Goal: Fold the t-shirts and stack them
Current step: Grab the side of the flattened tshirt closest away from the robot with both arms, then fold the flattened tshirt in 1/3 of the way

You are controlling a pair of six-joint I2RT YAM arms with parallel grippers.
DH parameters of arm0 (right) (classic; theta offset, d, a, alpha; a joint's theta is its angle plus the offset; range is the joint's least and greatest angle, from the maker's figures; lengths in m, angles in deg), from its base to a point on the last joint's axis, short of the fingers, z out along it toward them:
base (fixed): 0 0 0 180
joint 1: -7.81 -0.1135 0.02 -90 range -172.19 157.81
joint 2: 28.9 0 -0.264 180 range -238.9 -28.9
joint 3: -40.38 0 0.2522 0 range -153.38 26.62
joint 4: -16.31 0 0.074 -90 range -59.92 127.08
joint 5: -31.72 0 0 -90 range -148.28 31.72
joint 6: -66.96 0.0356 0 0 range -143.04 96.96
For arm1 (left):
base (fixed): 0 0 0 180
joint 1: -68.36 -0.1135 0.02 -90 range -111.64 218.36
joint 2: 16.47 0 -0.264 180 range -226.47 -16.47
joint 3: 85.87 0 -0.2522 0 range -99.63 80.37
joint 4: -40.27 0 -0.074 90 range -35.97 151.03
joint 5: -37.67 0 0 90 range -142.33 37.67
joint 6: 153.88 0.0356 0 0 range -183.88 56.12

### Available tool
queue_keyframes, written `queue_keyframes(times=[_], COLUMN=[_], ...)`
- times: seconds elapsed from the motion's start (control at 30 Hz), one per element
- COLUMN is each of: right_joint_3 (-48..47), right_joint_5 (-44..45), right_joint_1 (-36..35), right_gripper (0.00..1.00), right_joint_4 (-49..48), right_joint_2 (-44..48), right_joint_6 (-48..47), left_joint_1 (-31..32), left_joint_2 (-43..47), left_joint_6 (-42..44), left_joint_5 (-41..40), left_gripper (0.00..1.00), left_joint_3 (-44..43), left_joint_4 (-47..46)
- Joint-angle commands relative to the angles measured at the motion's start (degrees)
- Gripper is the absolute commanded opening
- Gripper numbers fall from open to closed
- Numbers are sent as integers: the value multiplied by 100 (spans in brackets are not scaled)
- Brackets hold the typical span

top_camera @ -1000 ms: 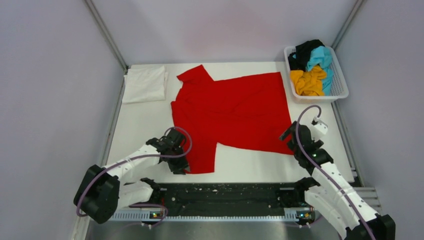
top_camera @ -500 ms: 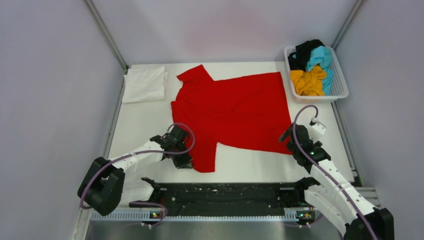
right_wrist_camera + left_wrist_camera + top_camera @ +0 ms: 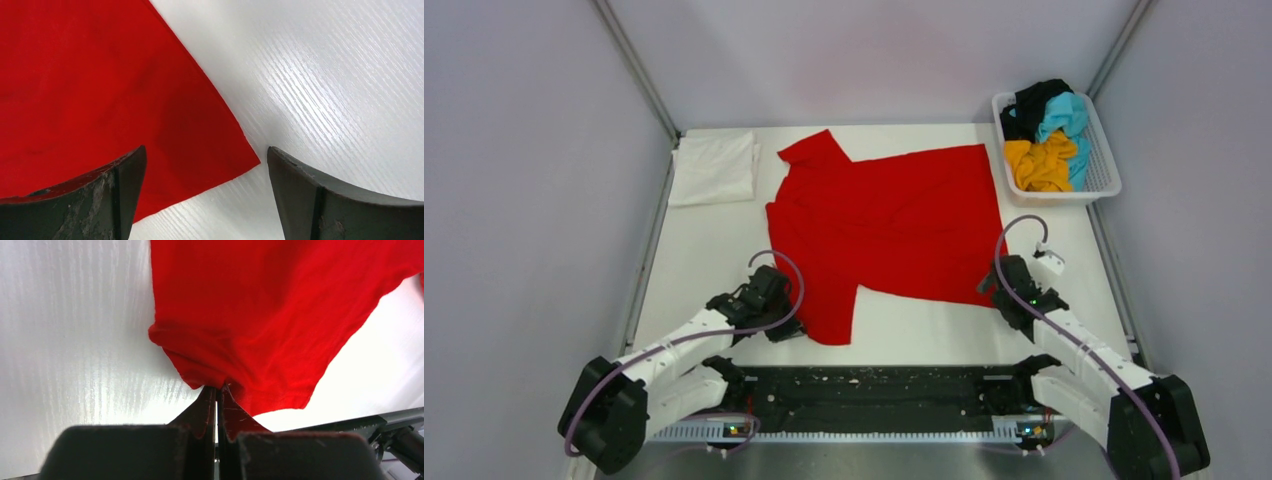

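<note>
Found left gripper (image 3: 218, 390) pinched fully shut on a small bunch of cloth at the near sleeve edge of the red t-shirt (image 3: 260, 315). Found right gripper (image 3: 206, 155) spread wide, holding nothing, straddling the shirt's near right hem corner, which lies flat on the table (image 3: 340, 75). Noted shirt spread mid-table, folded white t-shirt (image 3: 714, 168) at far left, other t-shirts (image 3: 1049, 140) heaped in basket (image 3: 1106, 185). Judged likely to lose the thin left bite under pull. Judged likely to miss the flat corner if closed too high, skewing the fold.
</note>
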Motion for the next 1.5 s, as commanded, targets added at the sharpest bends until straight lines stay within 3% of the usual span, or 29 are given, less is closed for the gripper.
queue_keyframes(times=[0.0, 0.1, 0.4, 0.47, 0.57, 0.67, 0.87, 1.07, 1.23, 1.33, 1.47], right_joint_3=[92, 217, 350, 247, 0, -363, -712, -390, -545, -612, -732], right_joint_5=[-96, -217, -612, -585, -730, -1108, -1427, -1732, -1743, -1771, -1755], right_joint_1=[66, 82, 93, 96, 98, 94, 85, 6, -293, -320, -317], right_gripper=[87, 79, 40, 28, 2, 0, 0, 0, 0, 0, 0], right_joint_4=[-465, -611, -668, -334, 321, 1256, 2780, 2873, 3206, 3326, 3357], right_joint_2=[-295, -386, -81, 9, 217, 371, 693, 970, 1192, 1278, 1259], right_joint_6=[79, 148, 235, 239, 304, 521, 746, 750, 866, 922, 920], left_joint_1=[23, 20, 22, 21, 22, 32, 99, 189, 204, 205, 205], left_joint_2=[70, 15, -99, -98, -93, 25, 1134, 2870, 3988, 4036, 3426], left_joint_6=[-18, -130, -572, -620, -585, -410, -789, -1370, -1699, -1666, -1297], left_joint_5=[-415, -422, -380, -310, -117, 337, 1310, 1733, 1890, 2048, 2080], left_gripper=[0, 0, 0, 0, 0, 0, 0, 0, 0, 0, 0], left_joint_3=[-12, -39, -54, -160, -430, -590, 117, 489, 109, -94, -705], left_joint_4=[61, 52, 595, 847, 1503, 2247, 2818, 3057, 3732, 3609, 3239])
